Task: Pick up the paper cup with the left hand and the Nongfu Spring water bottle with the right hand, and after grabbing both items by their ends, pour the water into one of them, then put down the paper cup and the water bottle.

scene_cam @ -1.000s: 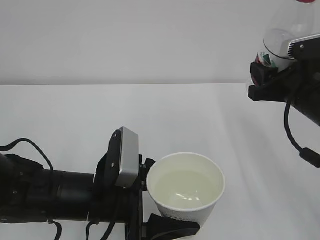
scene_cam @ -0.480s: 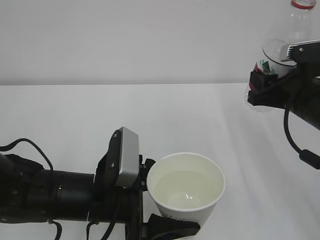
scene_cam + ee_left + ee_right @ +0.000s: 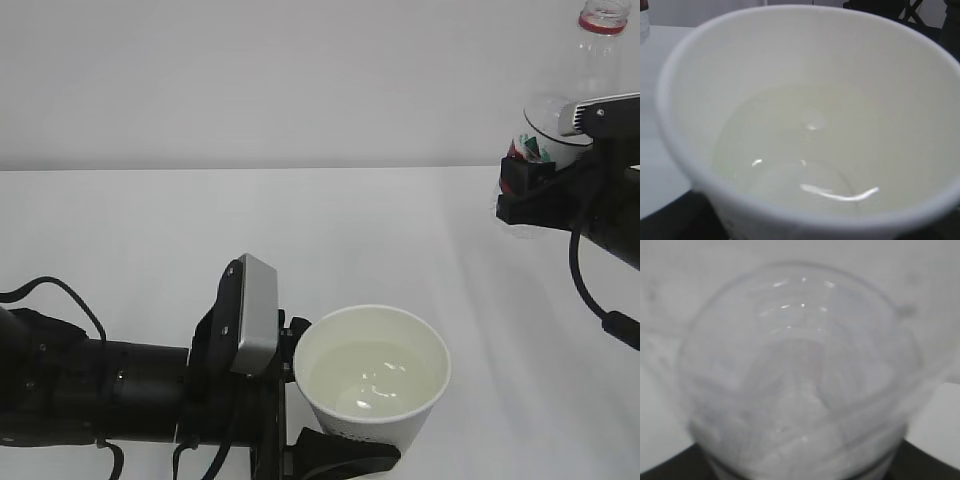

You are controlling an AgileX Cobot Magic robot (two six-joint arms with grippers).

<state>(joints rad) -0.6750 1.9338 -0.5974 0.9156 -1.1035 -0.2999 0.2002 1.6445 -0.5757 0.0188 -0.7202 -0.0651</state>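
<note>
The white paper cup [image 3: 372,372] is held upright at the bottom centre, with clear water [image 3: 378,385] rippling inside it. My left gripper [image 3: 335,420] is shut on the cup's lower part, one black finger on each side. In the left wrist view the cup [image 3: 685,155] fills the frame, water [image 3: 790,160] lies in its bottom, and the fingers are hidden. At the upper right my right gripper [image 3: 525,178] is shut on the lower end of the Nongfu Spring water bottle [image 3: 585,70], which stands almost upright with its red neck ring on top. The bottle [image 3: 800,375] fills the right wrist view.
The white table [image 3: 200,220] stretches from the cup to a plain white wall behind. The left arm's grey wrist block [image 3: 255,315] sits just left of the cup. A black cable [image 3: 585,275] hangs under the right arm.
The bottle has come down slightly, its red-ringed neck sinking into view, and the right gripper has sunk slightly. The cup and left arm have stayed put; only the water ripples.
</note>
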